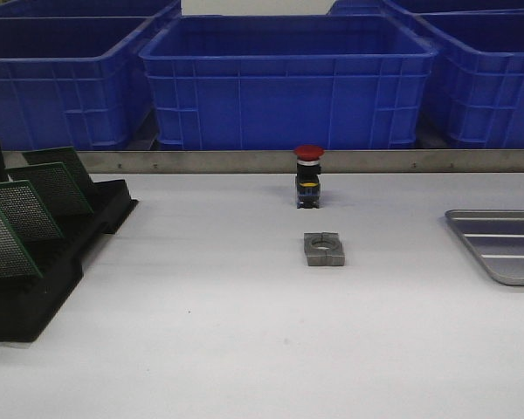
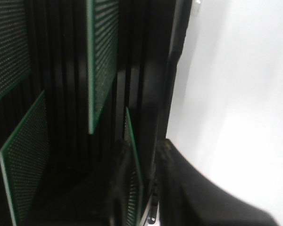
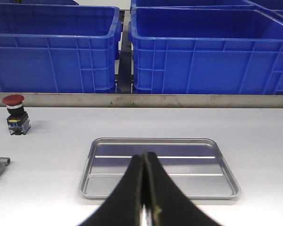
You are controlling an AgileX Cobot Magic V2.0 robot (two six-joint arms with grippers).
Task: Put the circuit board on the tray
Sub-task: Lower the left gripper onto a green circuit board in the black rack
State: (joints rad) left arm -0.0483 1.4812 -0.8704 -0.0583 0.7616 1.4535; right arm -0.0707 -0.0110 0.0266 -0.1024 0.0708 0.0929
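Several green circuit boards (image 1: 26, 209) stand tilted in the slots of a black rack (image 1: 44, 297) at the table's left. In the left wrist view my left gripper (image 2: 141, 153) is down in the rack (image 2: 70, 94), its jaws apart on either side of one board (image 2: 134, 183), with a gap showing between the board and one finger. The silver-grey tray (image 1: 498, 249) lies empty at the table's right. My right gripper (image 3: 145, 157) is shut and empty, hovering at the near side of the tray (image 3: 179, 165). Neither gripper shows in the front view.
Big blue crates (image 1: 288, 78) stand behind a metal rail (image 1: 375, 161) at the back. A red-capped push button (image 1: 308, 175) and a grey metal block with a hole (image 1: 324, 249) sit mid-table, between rack and tray.
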